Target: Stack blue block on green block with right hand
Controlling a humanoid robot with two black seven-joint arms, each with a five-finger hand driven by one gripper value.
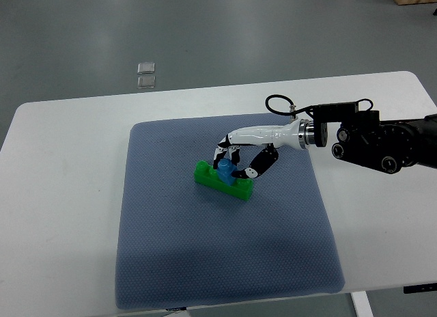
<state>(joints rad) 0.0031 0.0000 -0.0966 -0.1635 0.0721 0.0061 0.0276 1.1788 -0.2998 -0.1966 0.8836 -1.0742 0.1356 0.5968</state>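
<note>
Blue block (225, 171) sits on the green block (222, 180), mid-mat (171, 249) on the surface (61, 194); the right robot hand (235, 163) curls its fingers (240, 173) narrowly round it; releasing askew, or a finger snagging on withdrawal, could tip it off or drag the green block.

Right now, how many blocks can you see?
2. The green block lies on the blue mat, near its middle. The blue block sits on top of it, between the fingers of the right hand. More could be hidden under the hand.
</note>
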